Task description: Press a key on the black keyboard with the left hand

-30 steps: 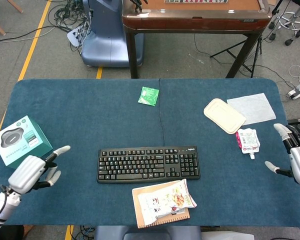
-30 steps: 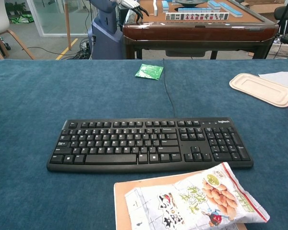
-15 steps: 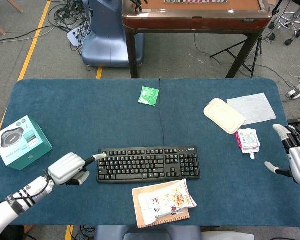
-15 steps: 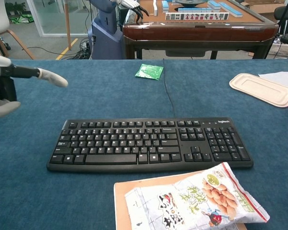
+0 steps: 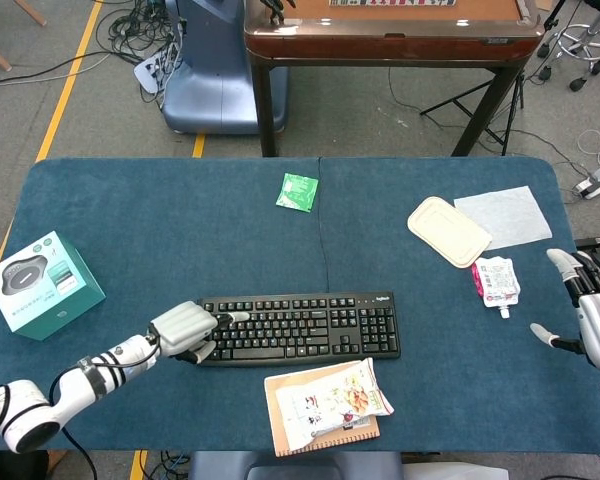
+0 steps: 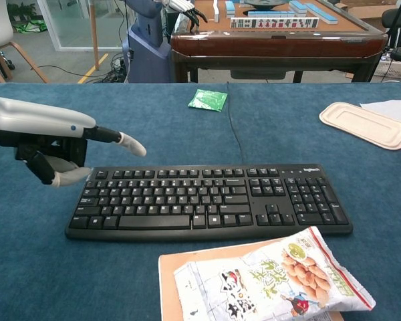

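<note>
The black keyboard (image 5: pixel 310 327) (image 6: pixel 207 200) lies across the front middle of the blue table. My left hand (image 5: pixel 185 329) (image 6: pixel 45 137) is at the keyboard's left end, most fingers curled in and one pointing finger (image 6: pixel 128 142) stretched out to the right. In the chest view that fingertip hangs above the upper left keys, clear of them. It holds nothing. My right hand (image 5: pixel 595 312) is held up at the table's right edge with its fingers apart and empty, far from the keyboard.
A snack bag (image 5: pixel 332 399) (image 6: pixel 274 277) on a brown pad lies just in front of the keyboard. A teal box (image 5: pixel 42 280) stands at the left. A green packet (image 5: pixel 297 191), a beige tray (image 5: pixel 448 231), white paper (image 5: pixel 503 215) and a pink pouch (image 5: pixel 496 283) lie further back and right.
My left hand has moved right from near the teal box to over the keyboard's left end, its pointing finger now above the keys. The right hand has stayed put.
</note>
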Tool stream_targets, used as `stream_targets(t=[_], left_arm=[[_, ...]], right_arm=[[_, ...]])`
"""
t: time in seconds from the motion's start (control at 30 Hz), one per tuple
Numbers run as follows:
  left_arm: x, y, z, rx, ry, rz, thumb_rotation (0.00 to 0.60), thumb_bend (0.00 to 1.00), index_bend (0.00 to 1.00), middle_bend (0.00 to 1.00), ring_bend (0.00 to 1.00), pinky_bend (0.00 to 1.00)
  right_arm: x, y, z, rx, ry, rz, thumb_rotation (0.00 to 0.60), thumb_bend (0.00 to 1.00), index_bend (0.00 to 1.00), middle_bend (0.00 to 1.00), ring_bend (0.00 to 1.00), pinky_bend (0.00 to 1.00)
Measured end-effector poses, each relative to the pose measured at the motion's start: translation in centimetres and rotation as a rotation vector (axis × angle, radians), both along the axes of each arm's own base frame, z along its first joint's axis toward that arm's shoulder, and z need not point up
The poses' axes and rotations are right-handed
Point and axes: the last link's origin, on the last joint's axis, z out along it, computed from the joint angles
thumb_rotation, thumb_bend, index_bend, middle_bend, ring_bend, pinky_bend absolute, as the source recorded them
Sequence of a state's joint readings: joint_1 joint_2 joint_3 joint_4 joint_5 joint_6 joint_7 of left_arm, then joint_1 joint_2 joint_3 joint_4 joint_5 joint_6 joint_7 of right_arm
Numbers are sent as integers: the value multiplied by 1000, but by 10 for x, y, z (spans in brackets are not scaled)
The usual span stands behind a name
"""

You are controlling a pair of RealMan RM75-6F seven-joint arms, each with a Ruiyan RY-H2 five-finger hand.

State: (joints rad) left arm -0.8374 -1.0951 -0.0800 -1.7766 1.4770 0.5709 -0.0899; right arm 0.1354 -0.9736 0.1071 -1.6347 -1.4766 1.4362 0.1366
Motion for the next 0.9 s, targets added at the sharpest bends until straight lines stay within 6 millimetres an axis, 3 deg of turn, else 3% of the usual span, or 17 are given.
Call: stream_targets(t=[0.47, 0.9], left_arm=[[13, 25, -33, 3, 82, 1, 600, 604, 111, 992, 1000, 1000], [16, 27, -47, -1, 133, 1, 599, 604, 129, 992, 1000, 1000]], right_arm=[[-6, 3, 2, -6, -3, -16, 600, 106, 53, 129, 83, 68], [-12, 6, 3, -10, -7, -25, 600, 105, 53, 130, 84, 68]])
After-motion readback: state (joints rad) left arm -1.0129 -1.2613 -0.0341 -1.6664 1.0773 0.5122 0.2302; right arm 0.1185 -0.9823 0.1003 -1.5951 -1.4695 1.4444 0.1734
